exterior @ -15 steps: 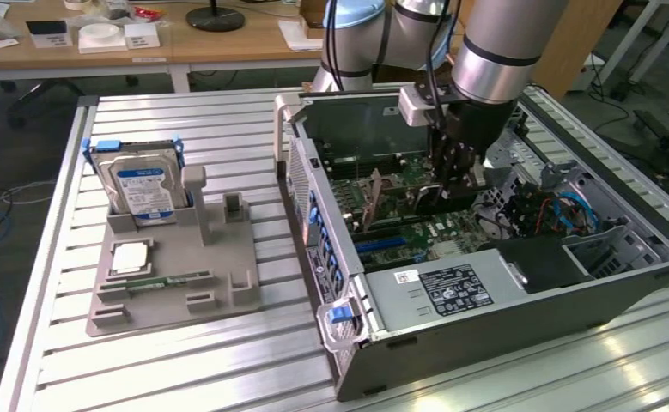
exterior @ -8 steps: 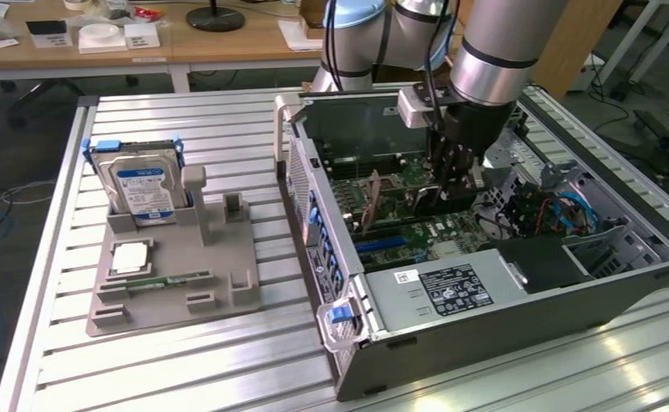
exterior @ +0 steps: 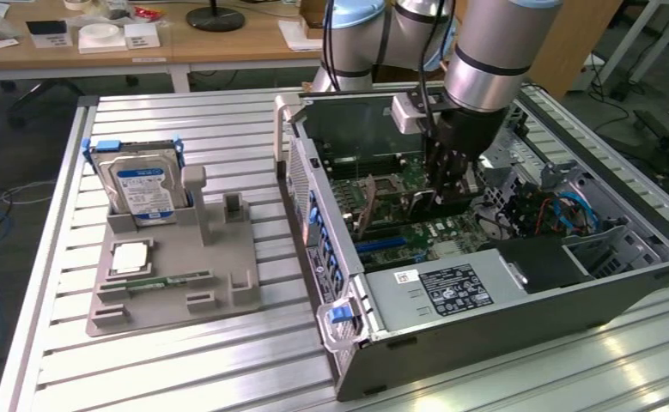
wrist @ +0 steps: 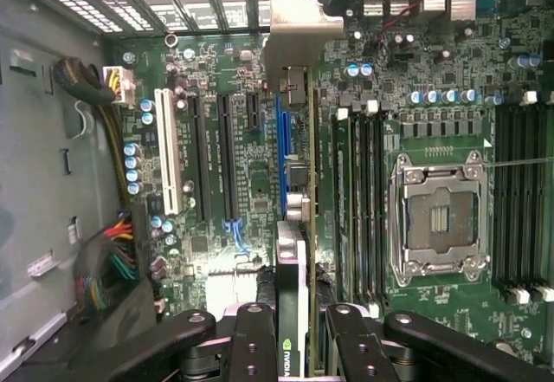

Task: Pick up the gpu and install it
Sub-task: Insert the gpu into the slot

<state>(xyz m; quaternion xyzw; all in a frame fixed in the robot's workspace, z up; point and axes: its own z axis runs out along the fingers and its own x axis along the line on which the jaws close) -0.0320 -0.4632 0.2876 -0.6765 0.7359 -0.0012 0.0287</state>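
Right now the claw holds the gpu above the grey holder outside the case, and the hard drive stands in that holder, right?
Not quite: the claw holds the gpu inside the open case, over the motherboard, as the wrist view shows. The hard drive does stand in the grey holder.

Slatted metal table [exterior: 197,120]: grey plastic holder [exterior: 173,296] near the edge on exterior view's left, PC case [exterior: 518,335] lying open-side up toward the right edge. Hard drive [exterior: 142,184] w/ blue-white label stands upright in holder's back slot. Memory stick [exterior: 156,281] lies flat nearer the front, white square chip [exterior: 130,254] just behind it. Inside case: motherboard [wrist: 251,200], CPU socket [wrist: 437,217], white slot [wrist: 169,152], labelled power supply [exterior: 449,287], coloured cables [wrist: 108,265]. Wooden desk [exterior: 197,47] behind table.
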